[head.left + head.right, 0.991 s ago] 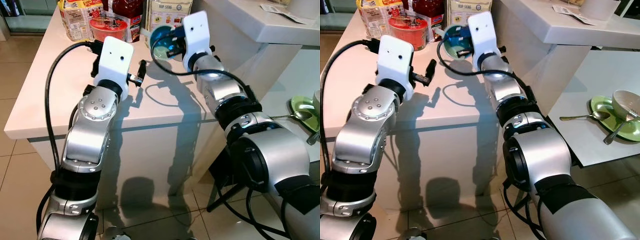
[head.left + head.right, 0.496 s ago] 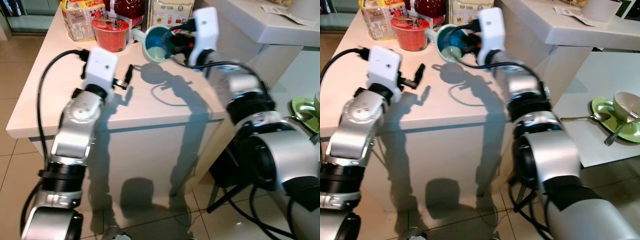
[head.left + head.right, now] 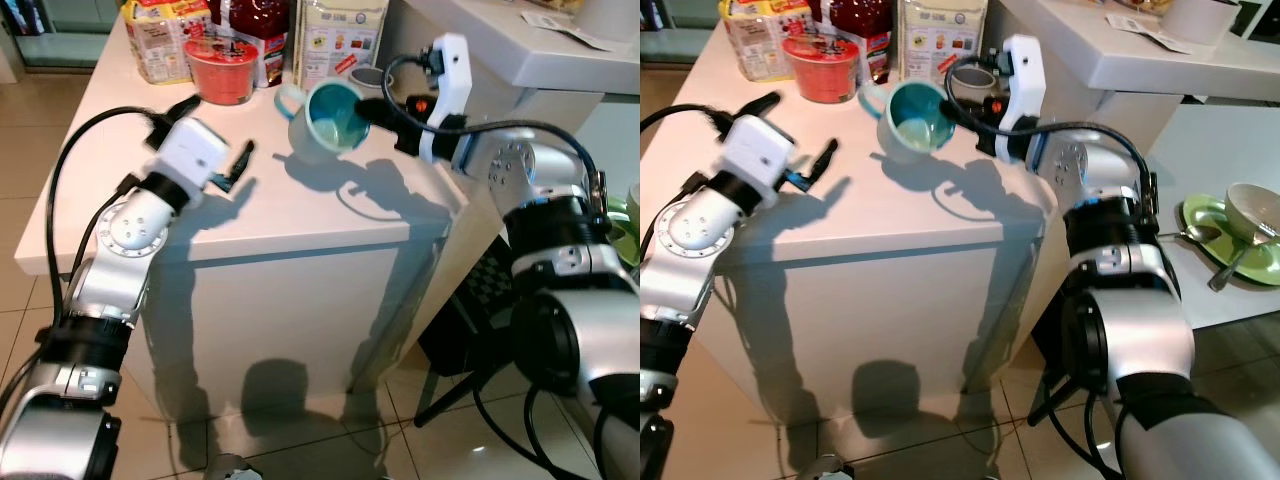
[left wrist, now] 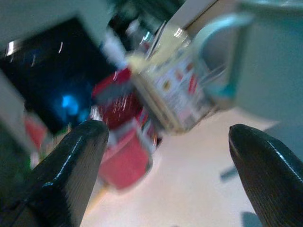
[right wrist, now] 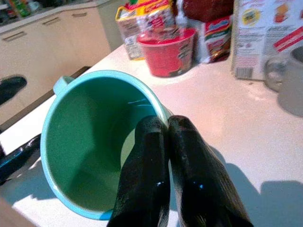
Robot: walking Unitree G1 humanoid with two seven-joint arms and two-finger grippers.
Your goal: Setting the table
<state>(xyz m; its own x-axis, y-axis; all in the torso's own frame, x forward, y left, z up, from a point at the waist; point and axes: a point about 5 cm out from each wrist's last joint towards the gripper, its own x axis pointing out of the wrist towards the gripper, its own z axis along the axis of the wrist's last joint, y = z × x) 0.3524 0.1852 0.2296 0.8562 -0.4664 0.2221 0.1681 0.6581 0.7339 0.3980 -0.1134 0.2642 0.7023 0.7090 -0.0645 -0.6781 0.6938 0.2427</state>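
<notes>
Here the right gripper (image 5: 163, 130) pinches the rim of the teal mug (image 3: 330, 117), one finger inside and one outside, holding it tilted above the white desk (image 3: 300, 200). The right wrist view shows the mug's empty green inside. The left gripper (image 3: 238, 163) hovers wide open nearby. The mug has swung rightward, away from the red bowl (image 3: 220, 72), since a second ago.

You see one teal mug (image 3: 328, 117), empty, tipped with its mouth facing you, upper centre of frame, rim pinched.
</notes>
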